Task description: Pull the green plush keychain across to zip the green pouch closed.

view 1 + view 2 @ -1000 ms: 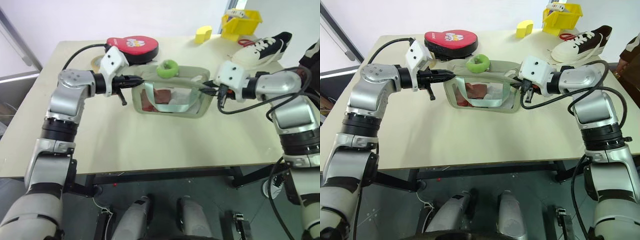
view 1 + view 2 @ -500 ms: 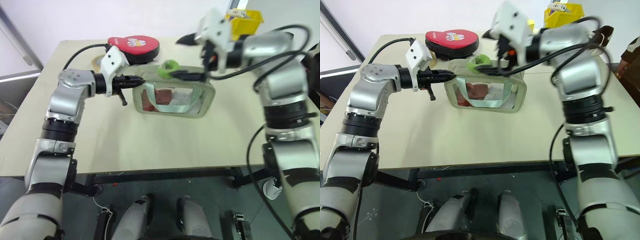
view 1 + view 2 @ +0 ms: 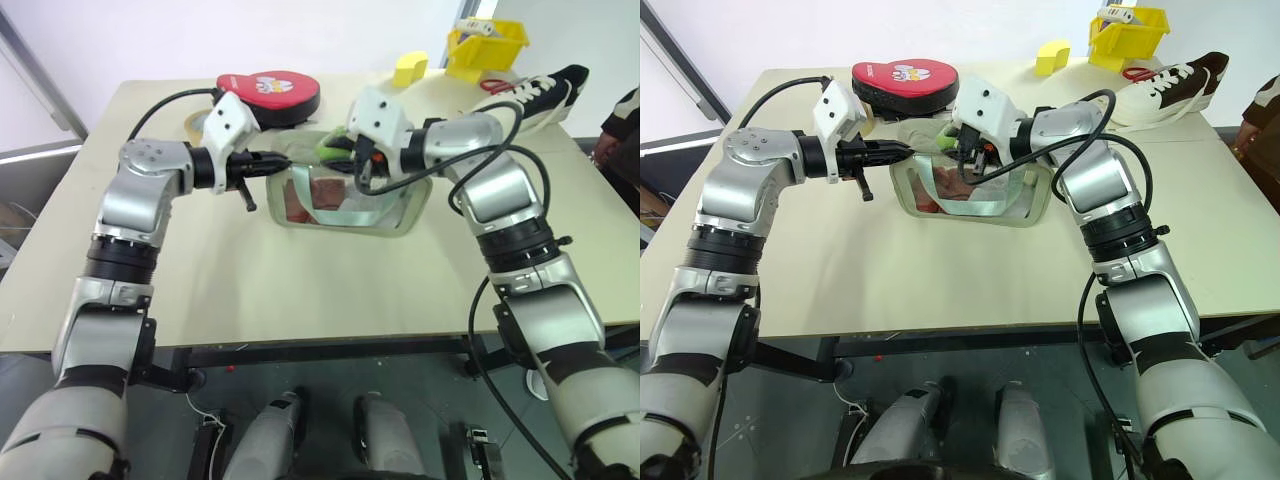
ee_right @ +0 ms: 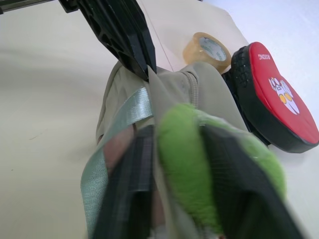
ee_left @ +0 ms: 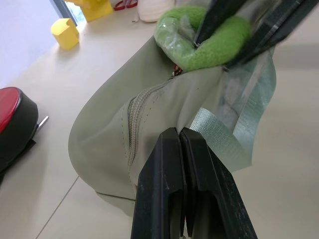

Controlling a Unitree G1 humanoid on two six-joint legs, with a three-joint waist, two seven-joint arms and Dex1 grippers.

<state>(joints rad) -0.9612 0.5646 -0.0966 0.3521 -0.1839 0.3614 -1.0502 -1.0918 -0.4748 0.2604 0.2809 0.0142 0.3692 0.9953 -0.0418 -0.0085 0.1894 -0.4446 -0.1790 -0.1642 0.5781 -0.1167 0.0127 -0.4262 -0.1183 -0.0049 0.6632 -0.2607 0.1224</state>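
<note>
Beige table (image 3: 300,290); red case (image 4: 279,109) lettering too small to read.

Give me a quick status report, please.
Left hand shut on pouch end. Right hand shut on keychain. Nothing in the way.

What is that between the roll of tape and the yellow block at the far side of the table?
In the left eye view, the red oval case with a black rim lies between the tan tape roll and the yellow block.
</note>
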